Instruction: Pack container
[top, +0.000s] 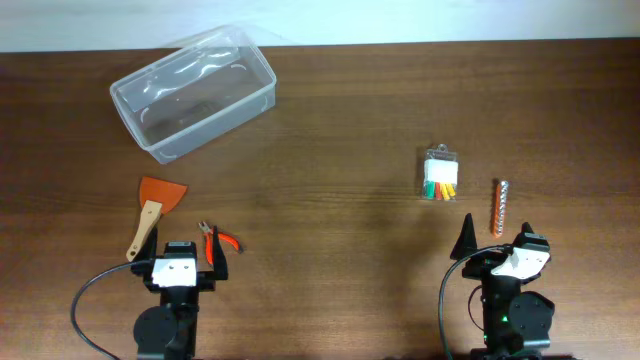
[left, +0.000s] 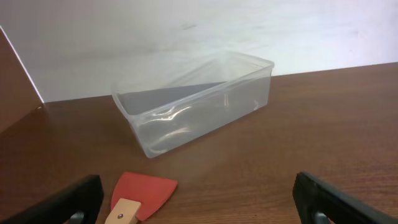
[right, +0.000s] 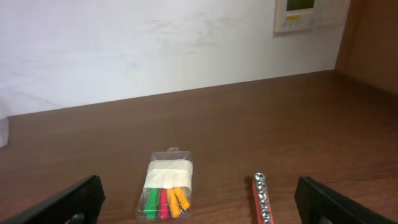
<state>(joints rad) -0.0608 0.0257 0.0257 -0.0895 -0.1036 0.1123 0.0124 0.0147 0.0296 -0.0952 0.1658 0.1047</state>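
**Near edge, left part.** Left gripper (top: 181, 260). Spread wide, nothing between the fingers (left: 62, 202), which show only at the lower corners of the wrist view.

**Near edge, right part.** Right gripper (top: 497, 240). Likewise spread wide and empty.

**Just beside the left gripper, on its right.** Red-handled pliers (top: 215, 242). Apart from the fingers.

**Just ahead of the left gripper, slightly left.** Orange scraper (top: 155, 210) with a wooden handle. Blade toward the far edge, handle slanting back toward the near edge.

**Ahead of the right gripper.** Strip of small metal pieces (top: 499, 205), lengthwise from near to far. Left of it and a little farther out, clear packet of coloured pieces (top: 440, 176). Not touching each other.

**Toward the far left corner.** Container (top: 215, 130). Upright, open top, empty so far as can be seen.
- Long axis skewed to the far edge, with the right end closer to that edge and the left end drawn back toward the near edge.
- Lies almost straight ahead of the left gripper and well apart from it, beyond the scraper.
- Sits near the centre of the left wrist view, long wall (left: 199, 118) facing the camera at a slant.
- Lies far to the left and ahead of the right gripper, across most of the counter.
- Judged nearer to the left arm. Right-side items probably need a long diagonal carry.
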